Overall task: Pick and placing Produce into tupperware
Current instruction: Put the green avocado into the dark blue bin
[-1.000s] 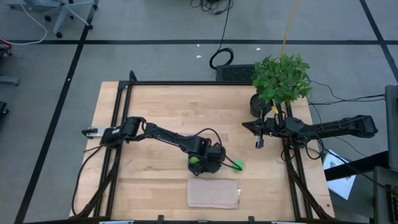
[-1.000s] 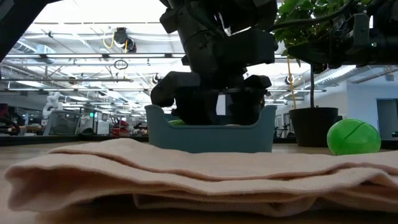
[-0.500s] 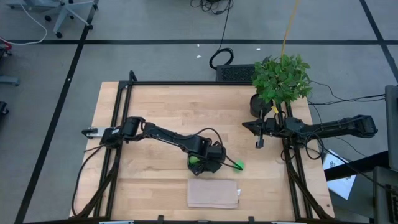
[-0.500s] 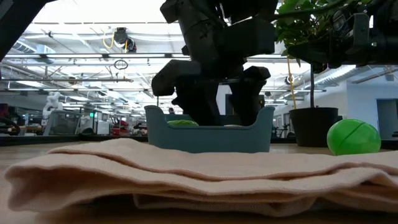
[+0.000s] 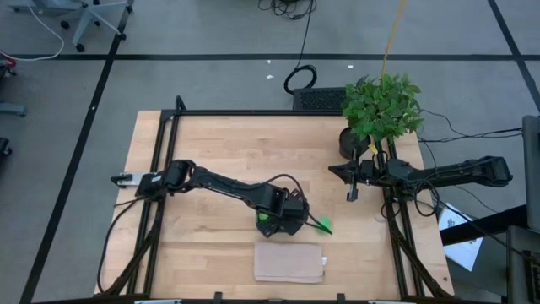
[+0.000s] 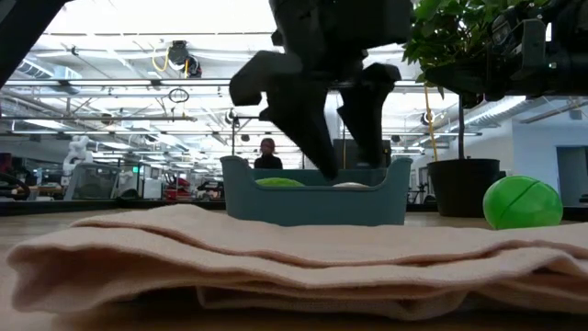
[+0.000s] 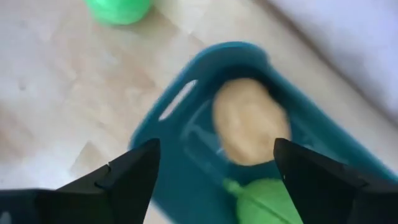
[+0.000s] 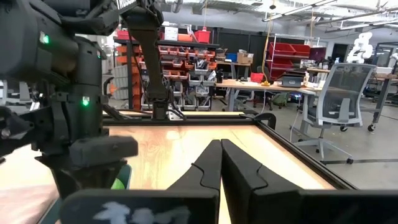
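The teal tupperware (image 6: 312, 198) stands on the table just beyond the tan cloth. In the left wrist view a yellow-orange piece (image 7: 249, 121) and a lime-green piece (image 7: 264, 202) lie inside it (image 7: 180, 162). The bright green ball (image 6: 522, 202) rests on the table to the tupperware's right, also in the high view (image 5: 323, 225). My left gripper (image 6: 335, 119) is open and empty just above the tupperware, fingers pointing down. My right gripper (image 8: 221, 162) is shut and waits at the table's right side (image 5: 352, 192).
The folded tan cloth (image 5: 289, 262) lies near the table's front edge, in front of the tupperware. A leafy potted plant (image 5: 381, 110) stands at the far right corner. A black frame runs along the table's edges. A person shows far off in the room (image 6: 267, 154).
My left gripper has risen straight up out of the tupperware, staying open. The yellow-orange piece and the lime-green piece stay inside the tupperware, and the green ball has kept still.
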Robot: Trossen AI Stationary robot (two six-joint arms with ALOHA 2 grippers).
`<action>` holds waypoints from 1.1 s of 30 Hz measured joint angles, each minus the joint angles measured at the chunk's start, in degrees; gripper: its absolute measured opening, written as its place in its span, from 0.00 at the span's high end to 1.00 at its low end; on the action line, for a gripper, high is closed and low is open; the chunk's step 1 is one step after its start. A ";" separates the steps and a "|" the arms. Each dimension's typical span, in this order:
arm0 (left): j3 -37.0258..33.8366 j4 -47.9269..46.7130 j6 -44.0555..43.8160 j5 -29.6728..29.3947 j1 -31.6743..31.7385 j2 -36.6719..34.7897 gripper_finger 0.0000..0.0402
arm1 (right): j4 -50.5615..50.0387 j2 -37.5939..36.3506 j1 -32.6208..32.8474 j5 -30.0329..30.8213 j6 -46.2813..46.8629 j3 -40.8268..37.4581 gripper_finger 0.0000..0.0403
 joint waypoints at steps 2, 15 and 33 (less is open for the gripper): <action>0.58 -0.15 0.00 -1.70 -0.15 -0.01 0.23 | 0.00 0.00 0.00 0.01 0.00 0.00 1.00; 1.01 -1.59 1.71 -5.72 -0.88 -0.01 0.41 | -0.02 0.00 0.00 -0.01 0.00 0.00 1.00; 1.01 -1.43 3.22 -9.18 -0.77 -0.01 0.92 | 0.13 -0.01 0.01 -0.02 0.00 -0.02 1.00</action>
